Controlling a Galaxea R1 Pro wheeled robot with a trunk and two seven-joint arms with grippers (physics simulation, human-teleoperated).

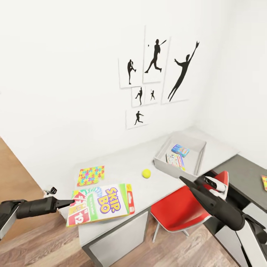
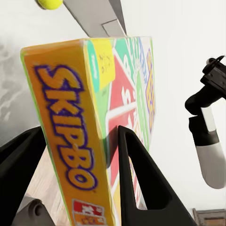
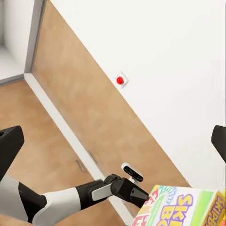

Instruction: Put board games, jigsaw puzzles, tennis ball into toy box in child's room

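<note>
A flat green-yellow-red Skip-Bo board game (image 1: 102, 207) is held up above the table's (image 1: 122, 163) front left corner. My left gripper (image 1: 70, 203) is shut on its left end. In the left wrist view its fingers (image 2: 136, 174) straddle the board game (image 2: 80, 141). Behind it lie a jigsaw puzzle (image 1: 90, 175) and the tennis ball (image 1: 146, 172). The grey toy box (image 1: 198, 157) at the back right holds two flat printed boxes (image 1: 180, 150). My right gripper (image 1: 184, 180) hovers open over the red chair, near the toy box's front.
A red chair (image 1: 181, 213) is tucked under the table between my arms. A second jigsaw slab (image 1: 264, 182) lies on the dark grey desk part at the far right. Silhouette sports pictures (image 1: 155, 74) hang on the white wall. Wood floor lies to the left.
</note>
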